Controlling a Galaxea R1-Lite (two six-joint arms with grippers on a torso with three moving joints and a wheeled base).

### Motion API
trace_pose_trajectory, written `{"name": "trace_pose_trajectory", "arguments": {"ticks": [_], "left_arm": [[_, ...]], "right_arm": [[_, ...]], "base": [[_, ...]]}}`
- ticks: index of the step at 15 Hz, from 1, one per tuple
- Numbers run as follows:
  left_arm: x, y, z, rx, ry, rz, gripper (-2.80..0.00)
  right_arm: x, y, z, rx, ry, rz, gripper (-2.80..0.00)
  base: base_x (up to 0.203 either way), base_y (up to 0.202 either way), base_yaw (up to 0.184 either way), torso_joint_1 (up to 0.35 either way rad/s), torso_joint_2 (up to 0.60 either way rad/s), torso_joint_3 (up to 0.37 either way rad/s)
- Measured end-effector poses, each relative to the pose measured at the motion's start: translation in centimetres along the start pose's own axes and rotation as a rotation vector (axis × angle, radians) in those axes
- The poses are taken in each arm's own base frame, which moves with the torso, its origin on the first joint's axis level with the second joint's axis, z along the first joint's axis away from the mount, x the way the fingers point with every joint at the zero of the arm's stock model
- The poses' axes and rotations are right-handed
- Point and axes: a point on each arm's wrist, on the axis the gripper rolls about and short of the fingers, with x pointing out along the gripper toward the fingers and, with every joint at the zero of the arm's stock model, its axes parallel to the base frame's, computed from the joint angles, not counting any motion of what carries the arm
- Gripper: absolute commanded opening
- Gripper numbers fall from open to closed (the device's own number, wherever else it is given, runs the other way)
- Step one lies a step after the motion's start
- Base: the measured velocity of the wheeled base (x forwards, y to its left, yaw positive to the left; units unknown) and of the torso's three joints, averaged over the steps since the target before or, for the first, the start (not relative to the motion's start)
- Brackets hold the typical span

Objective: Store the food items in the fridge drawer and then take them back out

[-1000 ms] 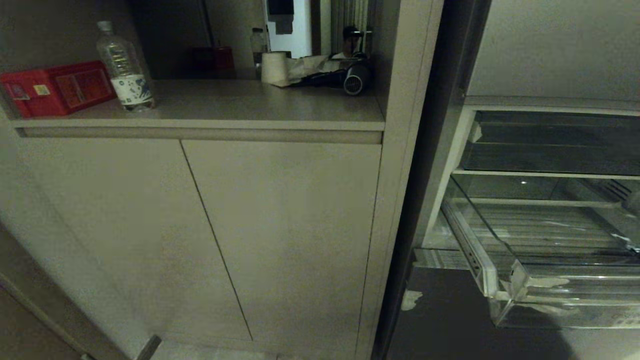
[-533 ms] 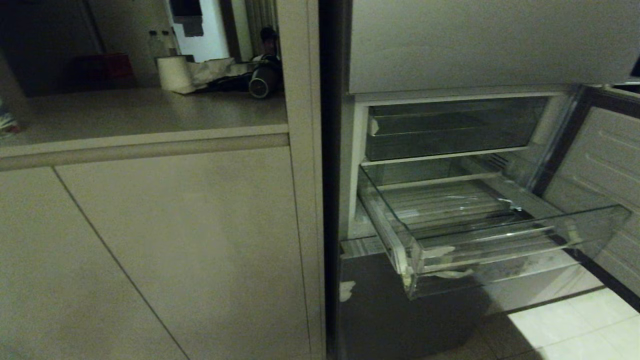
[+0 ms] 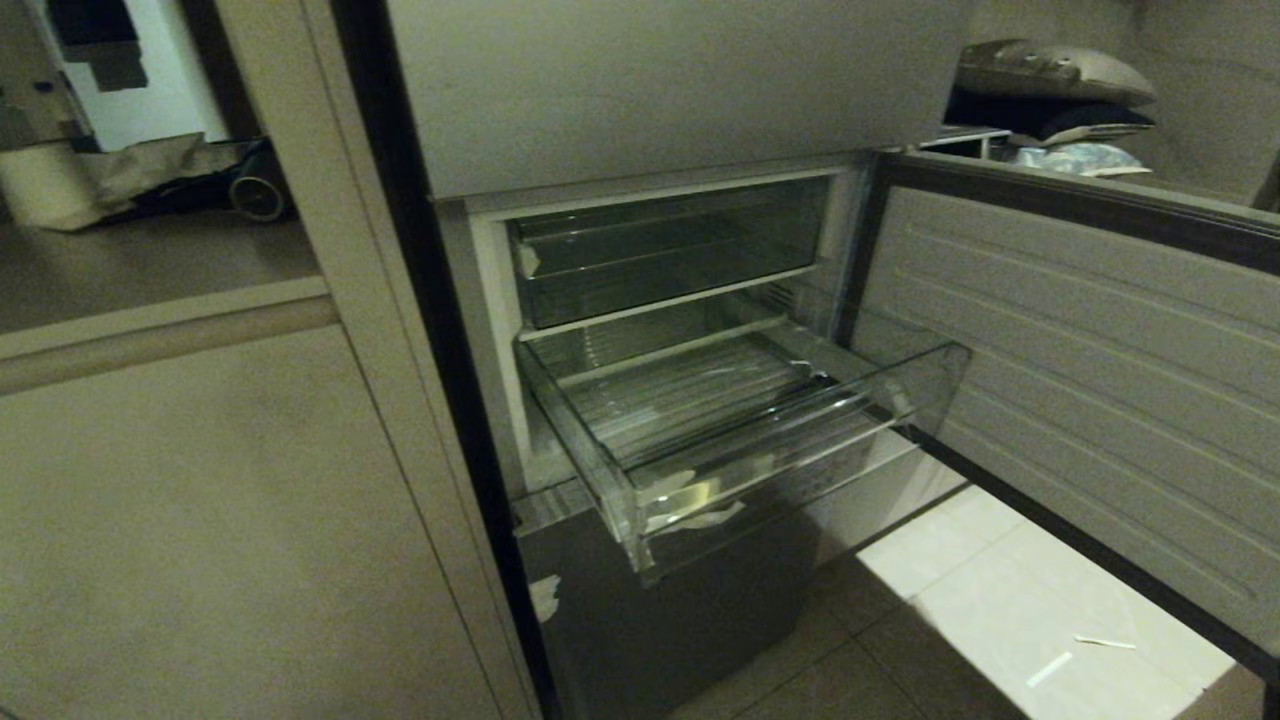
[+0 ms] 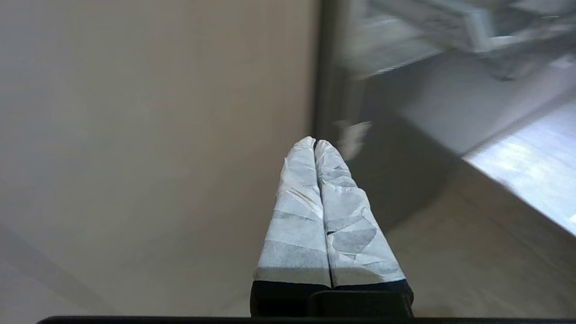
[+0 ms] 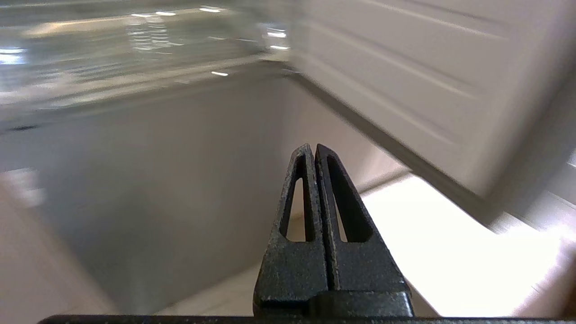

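The clear fridge drawer (image 3: pixel 770 440) stands pulled out of the open fridge in the head view, its ribbed floor bare and whitish tape scraps on its front lip. No food items show in any view. Neither arm appears in the head view. My left gripper (image 4: pixel 314 142), with white-wrapped fingers, is shut and empty, pointing low at the beige cabinet side beside the fridge. My right gripper (image 5: pixel 312 147), black, is shut and empty, low in front of the grey lower fridge panel, with the drawer (image 5: pixel 135 49) blurred above it.
A darker clear bin (image 3: pixel 660 250) sits above the drawer. The open fridge door (image 3: pixel 1080 370) swings out on the right. A beige cabinet (image 3: pixel 200 520) with a countertop fills the left. Light floor tiles (image 3: pixel 1010 600) lie below the door.
The whole head view has swung right: the counter with bottle and red box slid out on the left, and the fridge, drawer and open door came to the centre. The arms were moving.
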Motion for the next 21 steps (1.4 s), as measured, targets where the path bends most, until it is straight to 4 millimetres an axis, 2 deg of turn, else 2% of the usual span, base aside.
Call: {"name": "trace_pose_trajectory", "arguments": {"ticks": [8, 20, 21], "left_arm": [[0.17, 0.0, 0.07, 0.001, 0.022, 0.0, -2.8], [0.08, -0.01, 0.05, -0.001, -0.014, -0.001, -2.8], [0.07, -0.01, 0.05, -0.001, -0.015, -0.001, -2.8]], "right_arm": [[0.0, 0.0, 0.01, 0.009, -0.001, 0.0, -2.8], [-0.01, -0.02, 0.09, 0.005, -0.002, -0.008, -2.8], [-0.13, -0.02, 0.76, 0.005, -0.007, -0.01, -2.8]], "base": [[0.0, 0.007, -0.157, 0.003, 0.0, 0.004], [0.0, 0.0, 0.0, 0.0, 0.0, 0.0], [0.0, 0.0, 0.0, 0.0, 0.0, 0.0]]}}
